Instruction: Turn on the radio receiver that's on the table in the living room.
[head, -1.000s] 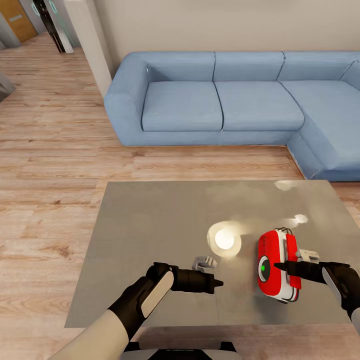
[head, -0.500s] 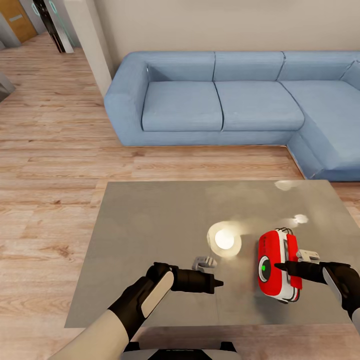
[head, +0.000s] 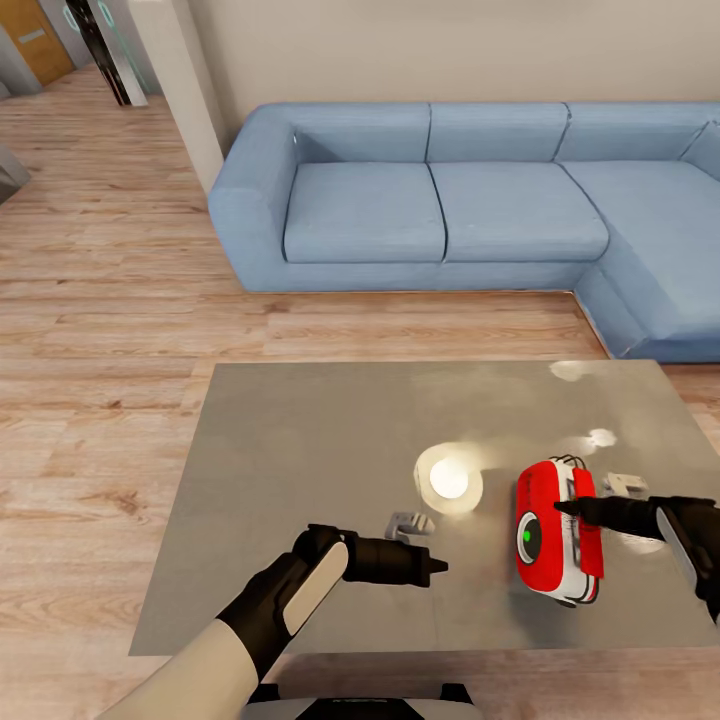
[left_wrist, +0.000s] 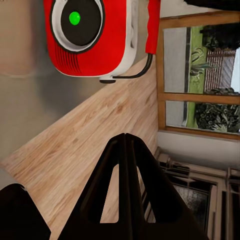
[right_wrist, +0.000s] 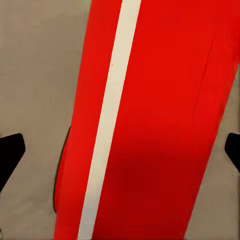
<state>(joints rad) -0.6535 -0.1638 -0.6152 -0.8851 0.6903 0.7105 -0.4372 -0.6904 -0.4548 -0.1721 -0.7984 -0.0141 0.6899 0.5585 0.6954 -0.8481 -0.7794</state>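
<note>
the small red radio receiver with white stripes and a round dark dial (head: 556, 545) is seen lying on the glossy grey-brown square table (head: 300, 470), toward its right front part, with a green light lit on the dial. the black right gripper (head: 566, 509) is held over the radio's top edge; its fingers are spread wide apart, though contact cannot be judged for sure. the black left gripper (head: 438, 569) is held above the table, well apart from the radio, fingers closed together. a blue sectional sofa (head: 450, 200) stands beyond on the light wood plank floor (head: 100, 330).
</note>
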